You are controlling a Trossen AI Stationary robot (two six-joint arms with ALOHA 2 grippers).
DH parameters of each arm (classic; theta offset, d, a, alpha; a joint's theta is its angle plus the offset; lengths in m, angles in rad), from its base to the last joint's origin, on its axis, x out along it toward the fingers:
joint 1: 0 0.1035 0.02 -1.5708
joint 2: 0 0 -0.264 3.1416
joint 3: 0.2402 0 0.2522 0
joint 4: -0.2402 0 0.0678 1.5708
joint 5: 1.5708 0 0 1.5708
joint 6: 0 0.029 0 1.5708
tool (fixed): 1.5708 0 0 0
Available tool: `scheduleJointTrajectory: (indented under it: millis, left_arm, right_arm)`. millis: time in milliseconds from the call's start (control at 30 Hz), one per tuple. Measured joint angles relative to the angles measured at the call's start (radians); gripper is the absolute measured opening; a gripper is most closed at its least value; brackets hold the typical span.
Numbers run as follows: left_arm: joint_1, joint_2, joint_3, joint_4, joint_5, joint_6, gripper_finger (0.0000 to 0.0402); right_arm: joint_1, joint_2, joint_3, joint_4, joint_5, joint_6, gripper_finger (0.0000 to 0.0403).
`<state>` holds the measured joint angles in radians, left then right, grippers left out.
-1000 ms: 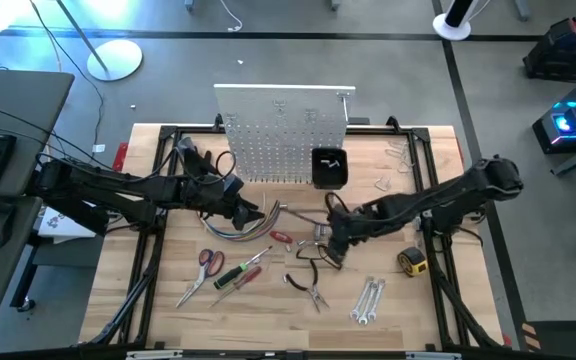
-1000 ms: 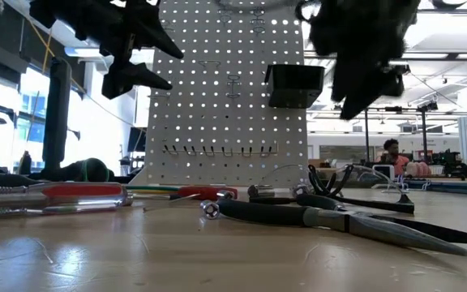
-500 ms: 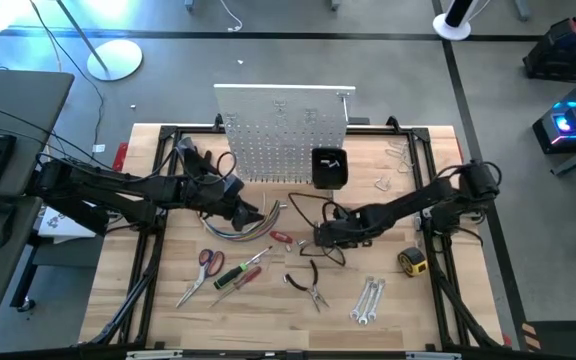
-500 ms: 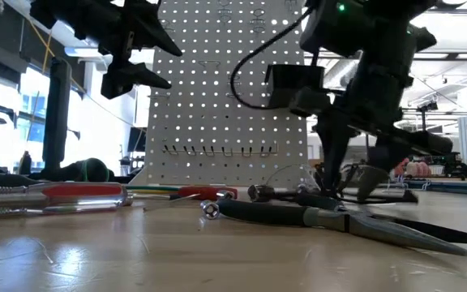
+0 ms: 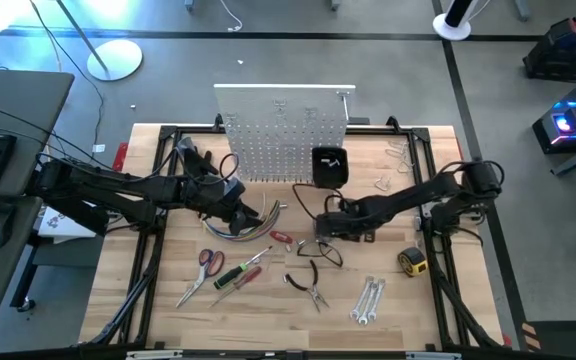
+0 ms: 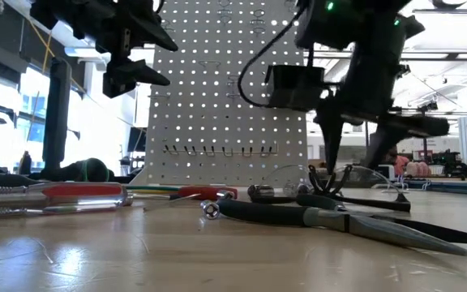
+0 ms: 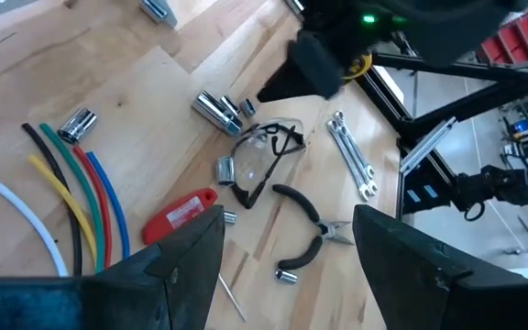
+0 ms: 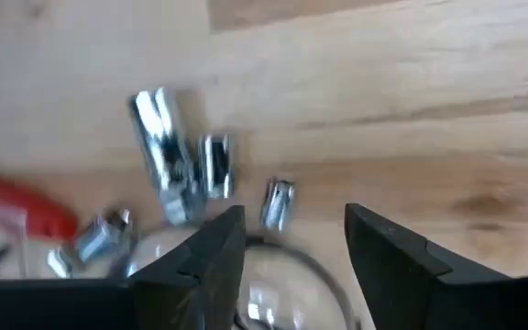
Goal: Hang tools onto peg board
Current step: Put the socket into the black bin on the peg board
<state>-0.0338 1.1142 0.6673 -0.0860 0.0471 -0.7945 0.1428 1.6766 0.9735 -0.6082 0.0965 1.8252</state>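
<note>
Several small sockets (image 8: 211,165) by mid-desk look hard, slippery; your right claw (image 8: 290,247), parted and empty, should pinch one's flanks.

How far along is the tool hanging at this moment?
Barely started. The scissors, pliers, wrenches and tape measure lie on the table. The right claw, open and empty, hovers near the safety glasses. The left claw waits open beside the peg board.
</note>
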Motion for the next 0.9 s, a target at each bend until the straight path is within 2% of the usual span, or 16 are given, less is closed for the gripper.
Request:
scheduleJointTrajectory:
  millis: [133,300,533,667,767,900]
  left_arm:
    - [0.0,0.0,0.0,0.0,0.021,0.05,0.0236]
    - [0.001,0.0,0.0,-0.005,0.032,0.083,0.0236]
    - [0.001,0.0,0.0,-0.032,0.033,0.1,0.0236]
    - [0.001,0.0,0.0,-0.032,0.032,0.118,0.0236]
    - [0.001,0.0,0.0,-0.035,0.032,0.132,0.0236]
    - [0.002,0.0,0.0,-0.042,0.03,0.145,0.0236]
  right_arm:
    - [-0.012,0.035,-0.001,0.045,-0.016,0.011,0.0166]
    - [-0.028,0.083,-0.001,0.055,-0.093,0.01,0.0142]
    - [-0.027,0.105,0.002,0.047,-0.072,0.049,0.0112]
    - [-0.024,0.098,0.006,0.025,-0.068,-0.034,0.0065]
    - [-0.002,0.082,0.028,0.004,-0.016,-0.141,0.0022]
    - [0.01,0.035,0.115,-0.041,-0.026,-0.394,0.003]
